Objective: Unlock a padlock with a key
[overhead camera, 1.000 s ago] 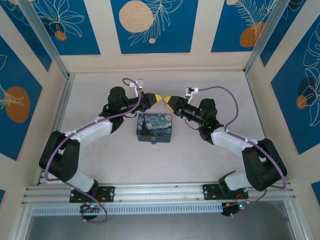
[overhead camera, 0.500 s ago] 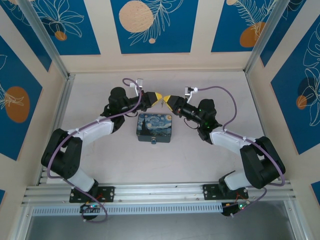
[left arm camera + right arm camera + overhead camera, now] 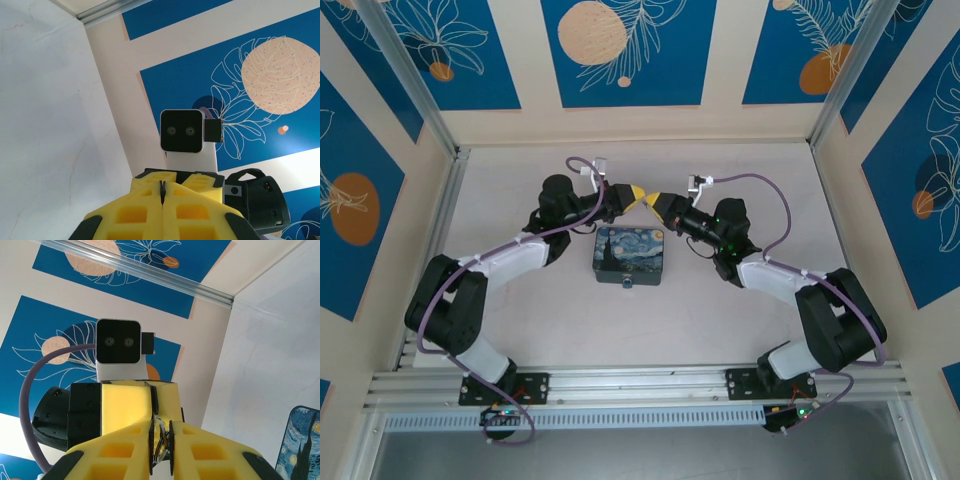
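Tip to tip at 12 o'clock of the box (image 3: 630, 255), the left gripper (image 3: 637, 193) is pressed together and the right gripper (image 3: 660, 203) pinches a metal ring (image 3: 159, 440), padlock's or key's I cannot tell, so I judge that insertion is in hand and the next move needs fine aligning.

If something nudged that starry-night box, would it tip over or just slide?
Probably slide: the box lies flat and wide on the smooth table. Its straight edges suggest a stiff shell, so rolling seems unlikely.
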Robot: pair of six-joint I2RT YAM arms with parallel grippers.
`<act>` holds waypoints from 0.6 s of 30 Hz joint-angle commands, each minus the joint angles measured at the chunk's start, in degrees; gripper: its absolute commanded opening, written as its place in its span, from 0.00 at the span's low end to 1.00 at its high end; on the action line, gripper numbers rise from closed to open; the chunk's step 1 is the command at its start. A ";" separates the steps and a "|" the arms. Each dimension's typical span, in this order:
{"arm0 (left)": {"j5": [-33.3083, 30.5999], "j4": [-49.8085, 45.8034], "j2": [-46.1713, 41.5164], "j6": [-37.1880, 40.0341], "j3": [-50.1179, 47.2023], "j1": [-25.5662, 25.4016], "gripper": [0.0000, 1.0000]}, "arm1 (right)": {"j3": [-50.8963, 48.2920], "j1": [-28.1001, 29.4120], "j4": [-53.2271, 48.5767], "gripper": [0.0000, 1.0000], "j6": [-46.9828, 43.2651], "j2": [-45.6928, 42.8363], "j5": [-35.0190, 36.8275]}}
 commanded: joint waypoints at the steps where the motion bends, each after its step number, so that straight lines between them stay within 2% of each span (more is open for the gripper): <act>1: -0.18 1.70 0.40 -0.11 0.36 -0.37 0.00 | 0.88 0.42 2.09 0.15 0.04 0.26 0.54; 6: -0.22 1.70 0.30 -0.07 0.34 -0.36 0.00 | 0.79 0.33 1.91 0.12 0.08 0.57 0.60; 12: -0.18 1.35 0.54 0.06 0.34 -0.35 0.00 | 0.74 0.27 1.82 0.01 0.16 0.83 0.39; 18: -0.55 1.44 0.54 -0.08 0.08 -0.34 0.00 | 0.09 0.20 1.95 0.00 -0.02 0.59 0.20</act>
